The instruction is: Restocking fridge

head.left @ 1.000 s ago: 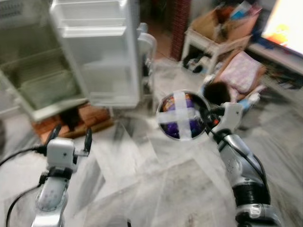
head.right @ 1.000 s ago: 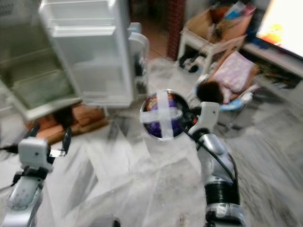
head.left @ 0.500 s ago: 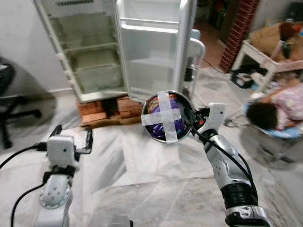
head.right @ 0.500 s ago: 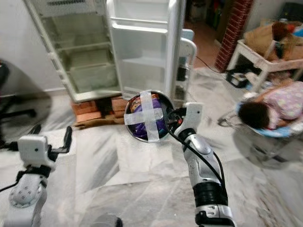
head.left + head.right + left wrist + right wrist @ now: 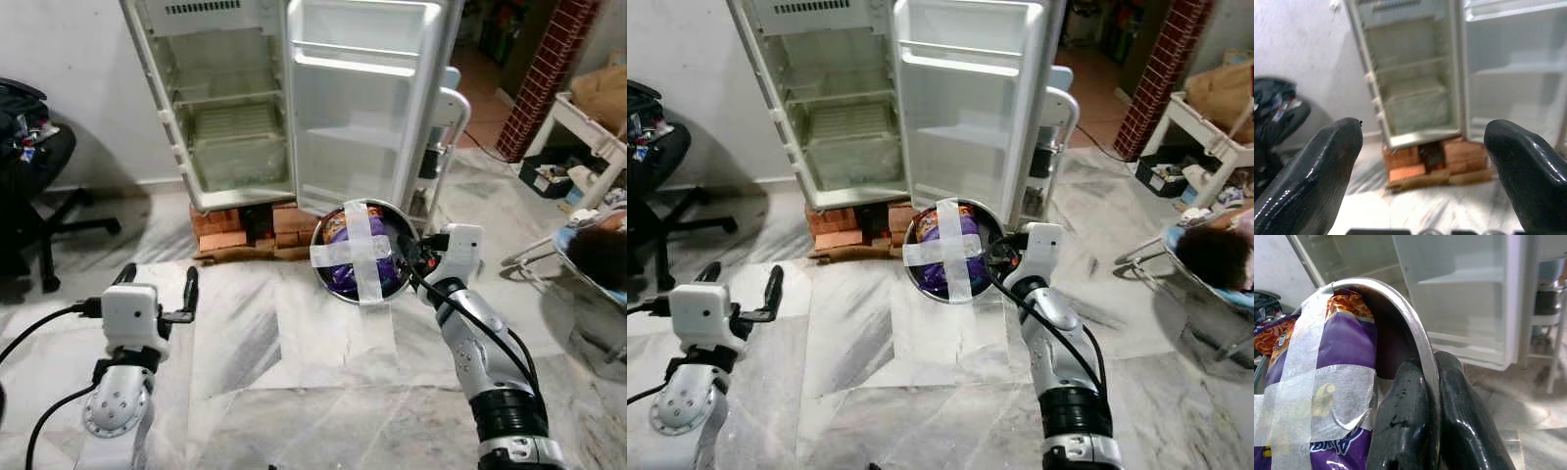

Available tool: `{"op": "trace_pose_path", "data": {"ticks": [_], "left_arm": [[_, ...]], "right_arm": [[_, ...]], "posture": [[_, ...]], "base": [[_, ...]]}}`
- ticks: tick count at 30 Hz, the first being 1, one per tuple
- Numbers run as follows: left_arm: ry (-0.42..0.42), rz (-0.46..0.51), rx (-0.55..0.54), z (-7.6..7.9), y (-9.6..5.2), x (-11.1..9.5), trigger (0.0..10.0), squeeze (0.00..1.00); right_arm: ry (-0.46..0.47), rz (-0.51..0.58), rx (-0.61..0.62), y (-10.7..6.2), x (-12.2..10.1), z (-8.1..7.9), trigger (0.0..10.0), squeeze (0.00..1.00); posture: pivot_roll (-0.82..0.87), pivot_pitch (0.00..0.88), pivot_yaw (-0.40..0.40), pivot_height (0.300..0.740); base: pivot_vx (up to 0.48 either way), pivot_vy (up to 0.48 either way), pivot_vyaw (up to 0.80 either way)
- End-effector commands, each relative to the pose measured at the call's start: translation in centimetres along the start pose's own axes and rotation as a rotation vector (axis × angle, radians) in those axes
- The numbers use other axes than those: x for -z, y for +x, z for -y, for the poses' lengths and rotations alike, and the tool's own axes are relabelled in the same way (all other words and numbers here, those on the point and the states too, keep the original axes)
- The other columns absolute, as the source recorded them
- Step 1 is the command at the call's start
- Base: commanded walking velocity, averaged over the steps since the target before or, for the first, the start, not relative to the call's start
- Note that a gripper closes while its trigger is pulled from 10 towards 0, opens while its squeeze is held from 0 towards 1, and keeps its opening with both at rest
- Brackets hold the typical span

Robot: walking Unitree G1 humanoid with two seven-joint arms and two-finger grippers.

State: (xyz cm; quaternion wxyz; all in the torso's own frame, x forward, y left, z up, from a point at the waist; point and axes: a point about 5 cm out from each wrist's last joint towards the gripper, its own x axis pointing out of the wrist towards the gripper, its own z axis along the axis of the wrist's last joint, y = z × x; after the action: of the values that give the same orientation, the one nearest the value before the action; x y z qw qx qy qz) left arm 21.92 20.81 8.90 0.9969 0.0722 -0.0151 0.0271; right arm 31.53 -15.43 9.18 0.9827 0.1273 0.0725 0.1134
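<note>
A steel bowl (image 5: 338, 257) holds a purple snack packet (image 5: 1337, 352) strapped in by a cross of white tape. My right gripper (image 5: 416, 262) is shut on the bowl's rim, one finger inside and one outside (image 5: 1459, 396), and holds it tilted above the floor. Just beyond it stands the white fridge (image 5: 230, 108) on a stack of bricks (image 5: 240, 220), with its door (image 5: 367, 108) swung wide and its shelves bare. My left gripper (image 5: 157, 279) is open at the lower left with nothing between its fingers (image 5: 1327, 161).
A black office chair (image 5: 29, 166) stands left of the fridge. At the right are a white table (image 5: 588, 127) with boxes, a brick pillar (image 5: 544, 73) and a person (image 5: 600, 257) low in a blue seat. Marble floor lies between me and the fridge.
The camera has swung left, so the fridge now sits in the middle and the picture has sharpened. The bowl stays in my right gripper; the left gripper stays open.
</note>
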Motion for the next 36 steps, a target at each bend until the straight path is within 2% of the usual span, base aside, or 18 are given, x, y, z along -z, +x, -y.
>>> {"op": "trace_pose_path", "data": {"ticks": [1,12,29,36], "left_arm": [[-0.004,0.006,-0.004,0.1,0.2,-0.3,10.0,0.00],[0.001,-0.005,-0.015,-0.3,0.3,-0.2,10.0,0.00],[-0.001,-0.024,0.006,-0.5,0.2,0.2,10.0,0.00],[-0.010,-0.035,0.030,0.0,-0.1,0.5,10.0,0.00]], "right_arm": [[-0.005,0.024,0.004,-0.1,-0.5,0.0,10.0,0.00],[-0.005,0.017,0.002,-0.1,-0.2,-0.2,10.0,0.00],[0.007,0.003,0.034,-0.3,0.3,0.3,10.0,0.00],[0.020,0.012,0.054,-0.4,0.5,0.2,10.0,0.00]], "posture": [[0.01,0.011,0.008,0.735],[0.01,0.008,0.003,0.735],[0.02,0.000,0.014,0.735],[0.02,0.000,0.021,0.735]], "base": [[0.349,0.330,0.00],[0.294,0.376,0.00],[0.261,0.403,0.00],[0.288,0.384,0.00]]}}
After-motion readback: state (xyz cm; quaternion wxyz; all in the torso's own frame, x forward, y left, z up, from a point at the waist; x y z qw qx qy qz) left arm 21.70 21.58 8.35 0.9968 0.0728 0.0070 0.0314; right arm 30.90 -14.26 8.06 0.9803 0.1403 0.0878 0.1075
